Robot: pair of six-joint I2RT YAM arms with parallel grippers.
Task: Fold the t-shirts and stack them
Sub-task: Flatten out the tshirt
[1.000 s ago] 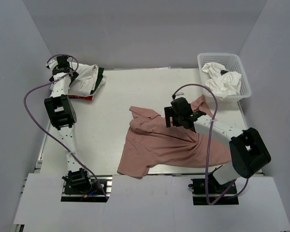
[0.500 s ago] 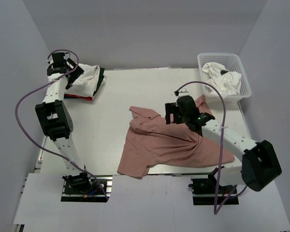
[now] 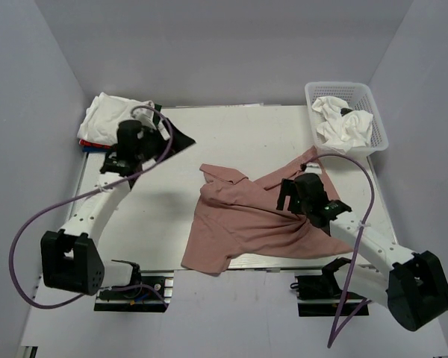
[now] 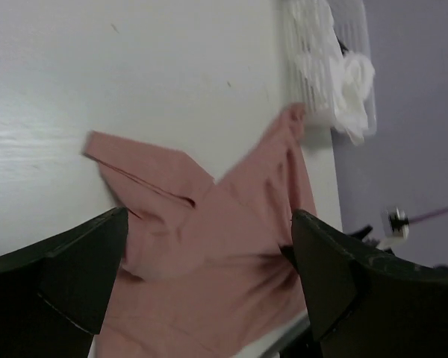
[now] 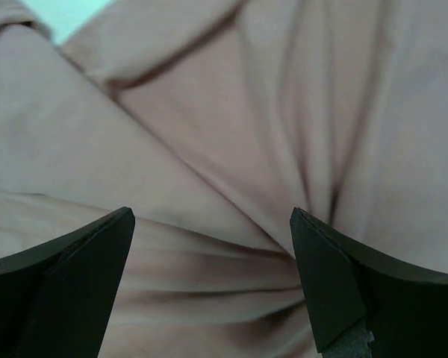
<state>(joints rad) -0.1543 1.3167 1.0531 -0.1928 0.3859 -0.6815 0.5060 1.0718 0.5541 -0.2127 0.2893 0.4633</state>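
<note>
A dusty pink t-shirt lies crumpled and unfolded on the table, right of the middle. It also shows in the left wrist view and fills the right wrist view. A stack of folded t-shirts, white on top with red and blue edges, sits in the far left corner. My left gripper hangs open just right of the stack, well apart from the pink shirt. My right gripper stands open close over the pink shirt's creases, holding nothing.
A white plastic basket with crumpled white cloth inside stands at the far right corner. Grey walls close in the table on three sides. The pink shirt's near left corner reaches the near table edge.
The left arm has swung off the stack toward the table's middle, uncovering the white top shirt. The right gripper has drawn back toward the near right over the pink shirt.
</note>
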